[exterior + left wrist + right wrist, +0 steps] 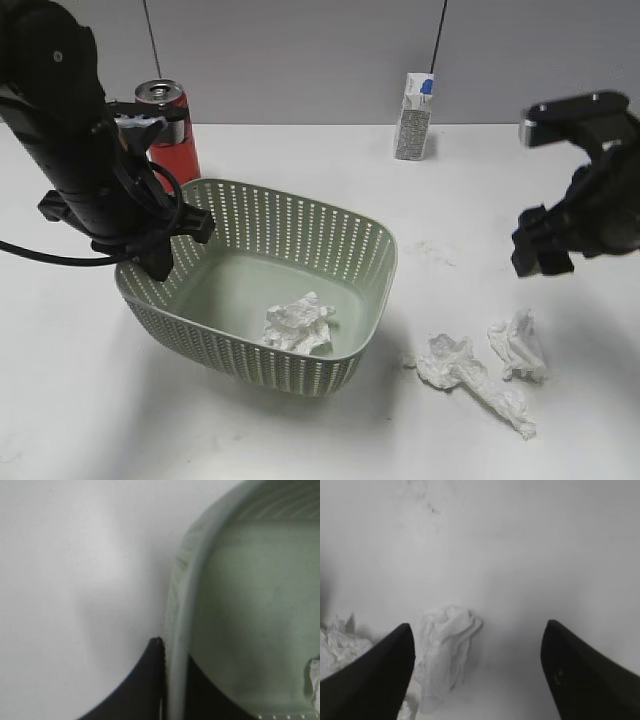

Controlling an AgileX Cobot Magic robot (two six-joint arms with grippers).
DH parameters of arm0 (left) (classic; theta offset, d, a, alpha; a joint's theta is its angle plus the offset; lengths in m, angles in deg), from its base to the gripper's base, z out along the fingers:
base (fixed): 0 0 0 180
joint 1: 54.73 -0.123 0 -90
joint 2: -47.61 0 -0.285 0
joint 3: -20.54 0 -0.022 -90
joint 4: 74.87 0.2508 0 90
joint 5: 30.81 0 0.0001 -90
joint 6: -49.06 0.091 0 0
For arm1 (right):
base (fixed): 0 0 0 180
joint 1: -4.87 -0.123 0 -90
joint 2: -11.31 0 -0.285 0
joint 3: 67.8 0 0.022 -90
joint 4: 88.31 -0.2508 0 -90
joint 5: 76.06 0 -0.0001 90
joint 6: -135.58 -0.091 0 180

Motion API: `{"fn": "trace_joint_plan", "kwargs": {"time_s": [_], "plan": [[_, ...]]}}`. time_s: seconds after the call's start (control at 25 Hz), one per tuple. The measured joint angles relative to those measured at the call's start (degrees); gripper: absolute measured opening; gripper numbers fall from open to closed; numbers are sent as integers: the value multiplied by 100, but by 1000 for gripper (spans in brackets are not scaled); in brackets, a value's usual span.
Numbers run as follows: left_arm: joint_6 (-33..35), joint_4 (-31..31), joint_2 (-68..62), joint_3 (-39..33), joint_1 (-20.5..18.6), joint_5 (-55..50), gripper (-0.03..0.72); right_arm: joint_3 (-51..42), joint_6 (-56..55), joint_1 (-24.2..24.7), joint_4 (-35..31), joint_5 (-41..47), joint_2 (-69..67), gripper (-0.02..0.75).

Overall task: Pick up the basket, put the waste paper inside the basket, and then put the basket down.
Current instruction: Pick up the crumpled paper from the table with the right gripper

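The left gripper [160, 262] held the basket [300, 240] by its left rim, jaws clamped on either side of the wall, as the left wrist view showed the rim [177, 645] running between the two dark fingers [145, 680]. The basket sat tilted toward the left half of the table [300, 440], its gripped end raised, with one wad [298, 325] of waste paper lying on its floor. Two more wads lay on the table toward the front right corner: a long twisted one [470, 375] and a smaller one [518, 345] just beside it. The right gripper [542, 245] hung above them, jaws wide apart and holding nothing, the smaller wad [445, 655] showing between its fingers. A red can [170, 135] stood behind the basket, and a carton [413, 118] stood at the back edge.
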Motion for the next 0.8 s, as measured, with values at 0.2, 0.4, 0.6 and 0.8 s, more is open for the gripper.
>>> {"fn": "trace_joint_plan", "kwargs": {"time_s": [0.2,0.4,0.6,0.8], "plan": [[0,6,0,0,0,53,-1,-838,-30,6,-432,-820,-231,593],[0,6,0,0,0,64,-1,-966,-30,6,-478,-1084,-836,592],[0,6,0,0,0,67,-1,-966,-30,-1,-466,-1200,-1034,378],[0,11,0,0,0,80,-1,-897,16,-5,-461,-1183,-508,18]]}}
